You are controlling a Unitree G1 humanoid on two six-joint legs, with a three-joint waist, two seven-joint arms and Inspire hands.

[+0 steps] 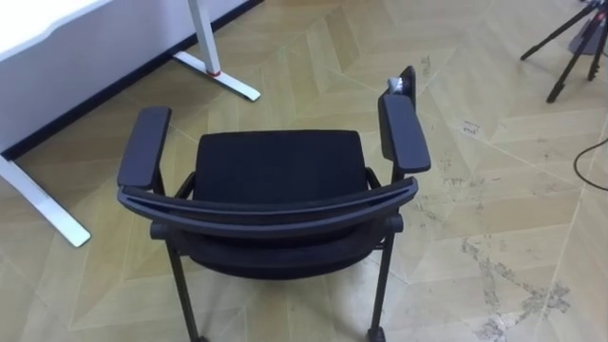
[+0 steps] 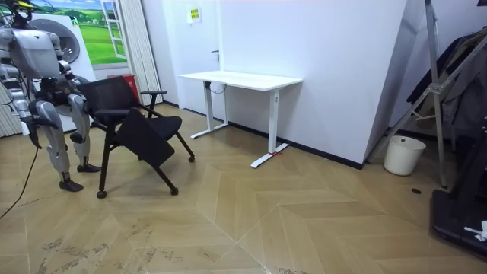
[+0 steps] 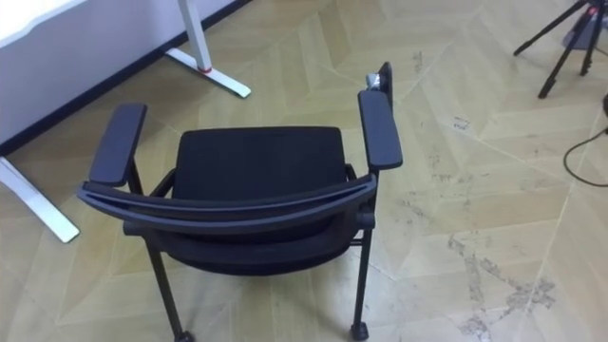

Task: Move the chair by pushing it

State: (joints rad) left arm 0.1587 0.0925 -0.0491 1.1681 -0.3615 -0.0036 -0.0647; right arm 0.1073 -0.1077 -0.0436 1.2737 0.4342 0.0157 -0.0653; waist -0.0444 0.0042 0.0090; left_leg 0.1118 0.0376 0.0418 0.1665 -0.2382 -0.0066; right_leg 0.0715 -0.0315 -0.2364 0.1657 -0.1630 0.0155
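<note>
1. Black office chair (image 1: 280, 166) with a padded seat, two padded armrests and thin metal legs on small casters stands on the pale herringbone wood floor (image 1: 494, 190). In the eye views it is seen from above and behind.
2. Its curved backrest (image 1: 271, 214) lies nearest the camera, and the seat faces away from the robot.
3. A small grey fitting (image 1: 399, 84) sits at the front end of the chair's right armrest (image 1: 404, 133). I cannot tell what it is.
4. In the room view the robot stands upright directly behind the chair's back, at the room view's left.
5. Its right hand (image 2: 27, 123) hangs low beside its body, apart from the chair. It is open.
6. A white worktop (image 2: 242, 78) on white metal legs stands ahead of the chair and to the robot's left, near it but not touching.
7. One flat white foot (image 1: 217, 76) of that frame, marked with a red band, lies on the floor just beyond the left armrest (image 1: 144, 144).
8. A dark tripod (image 1: 570, 47) stands well apart, ahead and to the right.
9. A white bucket (image 2: 403, 154) stands by the wall at the room view's right.
</note>
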